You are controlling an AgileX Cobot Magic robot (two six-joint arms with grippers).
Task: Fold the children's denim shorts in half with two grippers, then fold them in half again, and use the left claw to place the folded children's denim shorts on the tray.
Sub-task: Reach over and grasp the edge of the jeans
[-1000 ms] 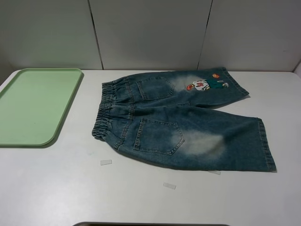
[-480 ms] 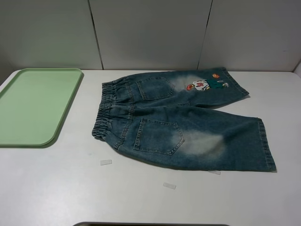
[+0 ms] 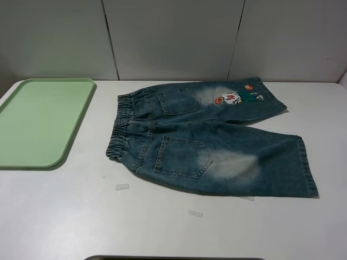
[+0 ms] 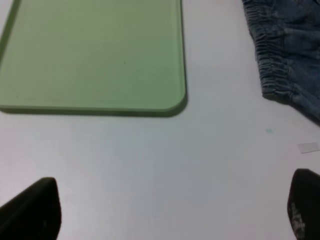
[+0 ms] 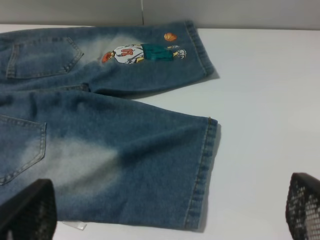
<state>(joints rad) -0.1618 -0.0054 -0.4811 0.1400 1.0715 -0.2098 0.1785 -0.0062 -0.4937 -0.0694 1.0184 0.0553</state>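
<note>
Shorts (image 3: 206, 141) lie flat and unfolded on the white counter (image 3: 81, 216), back pockets up. Left gripper (image 4: 167, 210): fingers spread wide, nothing between them, only bare counter beneath. Ahead of it and to one side sits the pale green tray (image 4: 95, 55), nothing on it, one rounded corner nearest the gripper. Off to the other side is the gathered waistband (image 4: 272, 65) of the shorts, apart from both fingers. A small clear scrap (image 4: 307, 147) lies on the counter close to one fingertip. Right gripper (image 5: 167, 212): also spread wide, holding nothing. The nearer leg of the shorts lies just ahead of it, its hem in line with the gap between the fingers. The farther leg, with the cartoon patch (image 5: 142, 53), lies beyond. Tray and shorts are well apart. Neither gripper shows in the high view.
</note>
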